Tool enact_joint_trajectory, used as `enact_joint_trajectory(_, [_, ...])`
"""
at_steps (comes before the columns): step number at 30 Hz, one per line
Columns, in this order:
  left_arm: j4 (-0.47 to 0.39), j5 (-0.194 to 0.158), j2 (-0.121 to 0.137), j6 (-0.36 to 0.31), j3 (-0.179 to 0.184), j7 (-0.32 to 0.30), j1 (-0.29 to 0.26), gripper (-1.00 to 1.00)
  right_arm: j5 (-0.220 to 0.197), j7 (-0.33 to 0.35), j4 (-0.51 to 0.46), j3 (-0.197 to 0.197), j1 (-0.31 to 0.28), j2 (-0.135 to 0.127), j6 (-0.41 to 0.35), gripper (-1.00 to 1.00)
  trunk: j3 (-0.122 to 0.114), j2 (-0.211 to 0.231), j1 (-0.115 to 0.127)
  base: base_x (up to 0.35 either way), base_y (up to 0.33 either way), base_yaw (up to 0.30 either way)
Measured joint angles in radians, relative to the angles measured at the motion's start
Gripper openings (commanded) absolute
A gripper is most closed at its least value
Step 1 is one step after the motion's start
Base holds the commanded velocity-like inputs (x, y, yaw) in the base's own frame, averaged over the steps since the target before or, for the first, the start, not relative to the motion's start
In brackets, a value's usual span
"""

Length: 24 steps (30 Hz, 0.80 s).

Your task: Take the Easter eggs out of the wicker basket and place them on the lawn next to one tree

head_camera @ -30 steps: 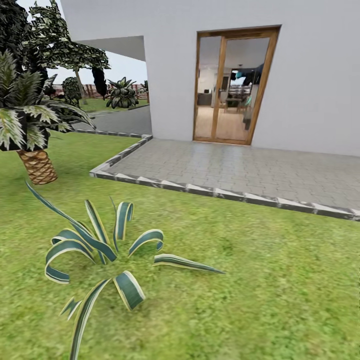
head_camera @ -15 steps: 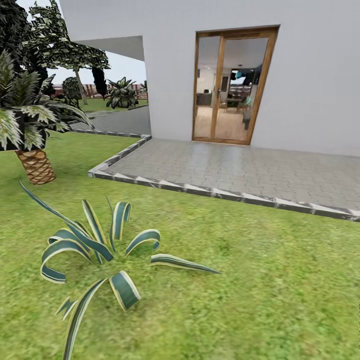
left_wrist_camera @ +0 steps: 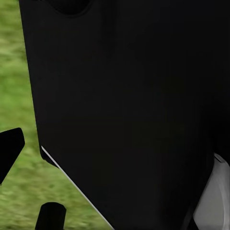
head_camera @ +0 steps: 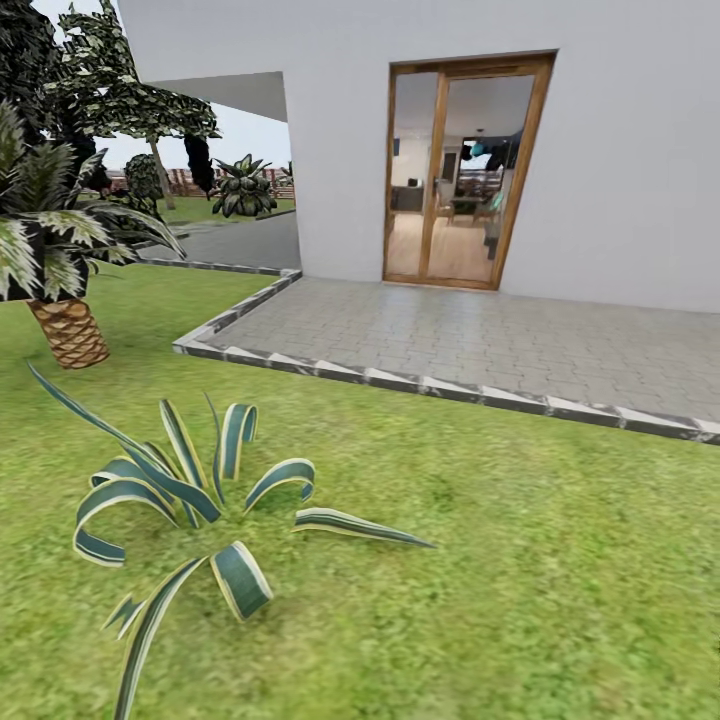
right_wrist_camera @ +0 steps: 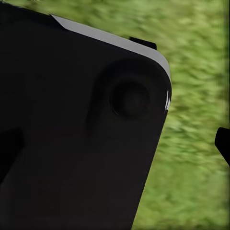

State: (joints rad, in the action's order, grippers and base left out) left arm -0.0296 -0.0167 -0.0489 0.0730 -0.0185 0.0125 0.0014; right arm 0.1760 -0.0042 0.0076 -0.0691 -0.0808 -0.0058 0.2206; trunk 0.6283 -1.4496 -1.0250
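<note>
The robot is facing across the lawn (head_camera: 520,560) toward the house, and none of the eggs, the basket or the pale leaning trunk is turning up in front of it, so I am judging that it is on its way and looking for them rather than handling anything. A striped agave (head_camera: 190,500) is sprawling on the grass at the near left, its curled leaves lying low. Farther left, a palm (head_camera: 65,330) with a scaly brown stump is standing on the grass; neither plant is the tree the task wants. Beyond the grass, a grey paved patio (head_camera: 480,340) is running along the white wall (head_camera: 620,150), edged with a pale kerb, and a wooden-framed glass door (head_camera: 465,170) is letting me see into a room. Both arms seem to be hanging tucked close to the robot's body, which I take as a travelling posture: each wrist camera is looking past dark bodywork at blurred grass. Whether the left hand or the right hand is spread or pressed together, I cannot tell. Where the eggs are lying I cannot say from here.
</note>
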Motion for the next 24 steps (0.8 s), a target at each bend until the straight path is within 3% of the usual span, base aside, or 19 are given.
enact_joint_trajectory(24, [0.001, -0.001, 0.000, 0.000, -0.001, 0.000, 0.000, 1.00, 0.004, 0.000, 0.001, 0.000, 0.000, 0.001, -0.002, 1.00, 0.000, 0.000, 0.000, 0.000, -0.024, 0.000])
